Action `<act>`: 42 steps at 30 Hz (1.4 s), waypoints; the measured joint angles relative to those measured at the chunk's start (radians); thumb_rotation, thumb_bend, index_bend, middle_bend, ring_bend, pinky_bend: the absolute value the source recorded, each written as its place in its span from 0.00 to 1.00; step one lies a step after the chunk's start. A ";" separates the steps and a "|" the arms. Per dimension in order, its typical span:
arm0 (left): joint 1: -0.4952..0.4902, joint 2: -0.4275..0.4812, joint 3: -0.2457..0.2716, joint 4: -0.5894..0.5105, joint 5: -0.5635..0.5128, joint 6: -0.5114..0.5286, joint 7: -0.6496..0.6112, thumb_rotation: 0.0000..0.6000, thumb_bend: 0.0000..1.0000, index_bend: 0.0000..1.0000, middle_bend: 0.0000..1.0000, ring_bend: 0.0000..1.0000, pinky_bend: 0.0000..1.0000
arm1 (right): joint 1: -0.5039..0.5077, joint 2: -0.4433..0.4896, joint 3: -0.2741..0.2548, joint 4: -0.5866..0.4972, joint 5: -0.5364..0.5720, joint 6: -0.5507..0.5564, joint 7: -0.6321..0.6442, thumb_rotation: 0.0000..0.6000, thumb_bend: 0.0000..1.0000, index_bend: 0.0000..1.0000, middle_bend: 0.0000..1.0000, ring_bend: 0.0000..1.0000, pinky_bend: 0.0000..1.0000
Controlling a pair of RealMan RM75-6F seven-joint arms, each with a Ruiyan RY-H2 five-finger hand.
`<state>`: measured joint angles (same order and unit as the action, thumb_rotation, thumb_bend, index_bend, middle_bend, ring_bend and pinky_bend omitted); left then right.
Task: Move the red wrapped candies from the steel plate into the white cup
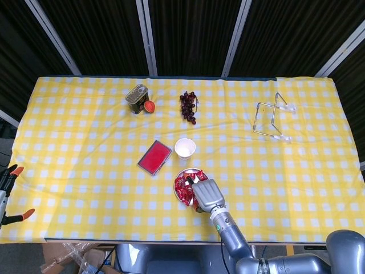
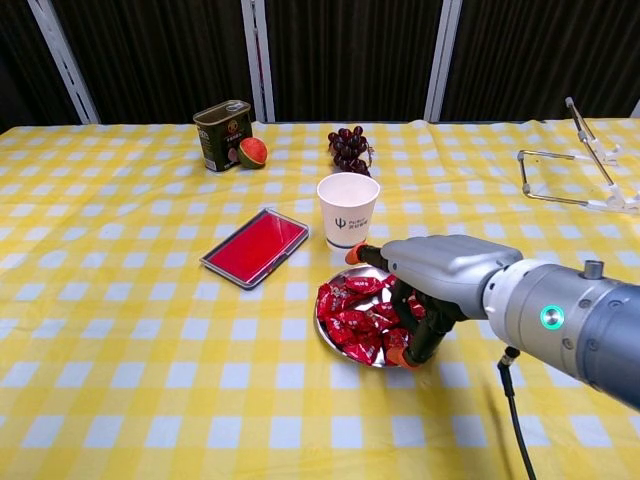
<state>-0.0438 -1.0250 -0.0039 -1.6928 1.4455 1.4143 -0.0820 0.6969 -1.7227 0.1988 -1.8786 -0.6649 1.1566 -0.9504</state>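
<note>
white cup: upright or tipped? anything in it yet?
Upright: the white cup stands on its base, mouth up. In the head view its inside looks plain white, no red candy visible.

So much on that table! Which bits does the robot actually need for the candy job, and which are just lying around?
Needed: red wrapped candies, steel plate, white cup, right hand over the plate.

Lying about: red flat case, green tin, small red fruit, dark grapes, wire stand.
</note>
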 measured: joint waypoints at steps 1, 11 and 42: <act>0.000 0.000 0.000 -0.001 -0.001 -0.001 -0.001 1.00 0.02 0.00 0.00 0.00 0.00 | 0.004 0.000 -0.001 0.003 0.011 0.000 -0.001 1.00 0.35 0.05 0.72 0.86 1.00; -0.002 0.001 0.000 -0.004 -0.005 -0.004 0.001 1.00 0.02 0.00 0.00 0.00 0.00 | 0.050 -0.007 -0.004 0.048 0.084 -0.001 0.019 1.00 0.35 0.05 0.72 0.86 1.00; -0.008 0.005 0.000 -0.014 -0.018 -0.020 -0.001 1.00 0.02 0.00 0.00 0.00 0.00 | 0.115 -0.076 -0.010 0.206 0.111 -0.037 0.140 1.00 0.41 0.49 0.74 0.88 1.00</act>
<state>-0.0517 -1.0202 -0.0039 -1.7064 1.4277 1.3939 -0.0831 0.8116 -1.7983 0.1883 -1.6724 -0.5542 1.1197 -0.8105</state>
